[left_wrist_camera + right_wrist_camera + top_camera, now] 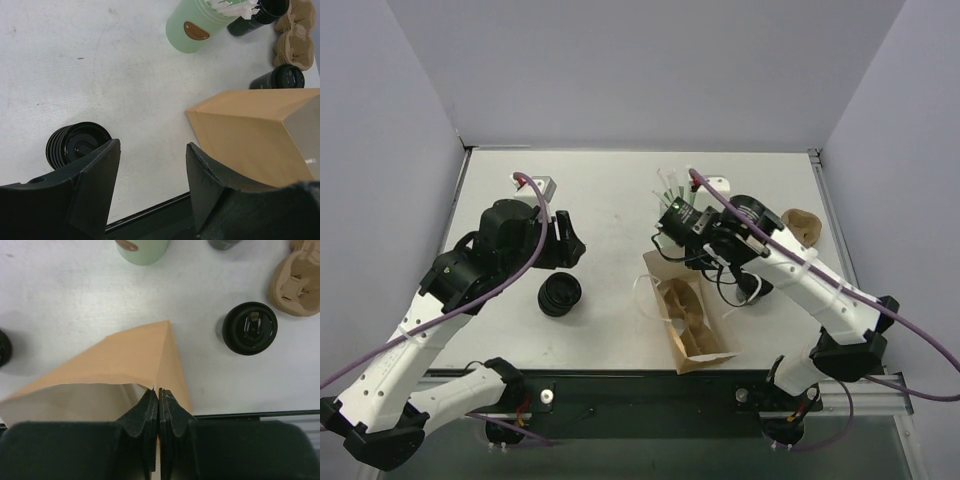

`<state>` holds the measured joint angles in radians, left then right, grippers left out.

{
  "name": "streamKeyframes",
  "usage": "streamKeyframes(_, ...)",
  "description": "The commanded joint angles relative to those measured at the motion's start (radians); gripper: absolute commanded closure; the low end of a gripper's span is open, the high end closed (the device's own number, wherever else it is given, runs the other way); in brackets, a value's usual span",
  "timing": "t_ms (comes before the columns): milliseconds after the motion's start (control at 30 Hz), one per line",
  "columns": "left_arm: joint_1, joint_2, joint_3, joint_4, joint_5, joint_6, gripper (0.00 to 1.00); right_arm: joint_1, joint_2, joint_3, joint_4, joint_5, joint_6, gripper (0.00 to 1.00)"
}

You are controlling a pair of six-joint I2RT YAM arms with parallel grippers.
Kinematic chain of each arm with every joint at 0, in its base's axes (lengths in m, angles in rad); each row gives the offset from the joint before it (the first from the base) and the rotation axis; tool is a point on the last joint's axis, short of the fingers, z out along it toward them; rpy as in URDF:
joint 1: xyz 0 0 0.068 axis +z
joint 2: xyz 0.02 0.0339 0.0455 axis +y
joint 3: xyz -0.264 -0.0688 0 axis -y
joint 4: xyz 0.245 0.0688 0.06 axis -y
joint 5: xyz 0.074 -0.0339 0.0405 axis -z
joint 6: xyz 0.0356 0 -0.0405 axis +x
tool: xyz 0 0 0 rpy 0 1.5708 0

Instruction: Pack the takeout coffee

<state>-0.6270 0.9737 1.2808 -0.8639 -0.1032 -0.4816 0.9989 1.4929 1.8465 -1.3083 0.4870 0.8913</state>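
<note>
Hovering over the desk, the left end effector is seen released, with nothing between its fingers and the stack of lids just beside it. Further right, the paper bag is pinched at its rim by the clenched right end effector, apparently so that its mouth is held open. The takeout coffee is found upright outside the bag, near the cardboard carrier, not yet packed.
</note>
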Motion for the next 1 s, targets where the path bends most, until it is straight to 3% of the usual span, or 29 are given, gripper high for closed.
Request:
streamKeyframes(0,0.003,0.006,0.006,0.017,0.011,-0.012,0.35,-0.013,0.053,0.095,-0.069,0.016,-0.052,1.0)
streamKeyframes(100,0.003,0.007,0.022,-0.001,0.002,-0.012,0.35,-0.022,0.06,0.174,-0.082,0.016,-0.052,1.0)
streamKeyframes(200,0.003,0.013,0.044,-0.023,0.02,-0.023,0.36,-0.032,0.007,-0.044,0.023,-0.034,-0.019,1.0)
streamKeyframes(333,0.0,0.045,0.158,-0.124,0.08,-0.066,0.37,-0.071,-0.054,-0.096,0.104,-0.059,0.027,1.0)
streamKeyframes(567,-0.019,-0.043,0.072,-0.029,0.305,-0.34,0.37,-0.186,-0.079,-0.141,0.23,-0.16,0.098,0.99)
streamKeyframes(667,-0.106,-0.026,0.077,-0.009,0.278,-0.41,0.39,-0.223,-0.077,-0.145,0.247,-0.201,0.1,0.84)
streamKeyframes(700,-0.14,-0.003,0.086,-0.015,0.231,-0.42,0.39,-0.247,-0.079,-0.147,0.244,-0.214,0.069,0.7)
streamKeyframes(800,-0.241,0.055,0.123,-0.021,0.18,-0.44,0.39,-0.284,-0.105,-0.18,0.238,-0.26,-0.036,0.5)
streamKeyframes(967,-0.356,0.135,0.193,-0.03,0.084,-0.465,0.39,-0.411,-0.19,-0.193,0.225,-0.424,-0.202,0.45)
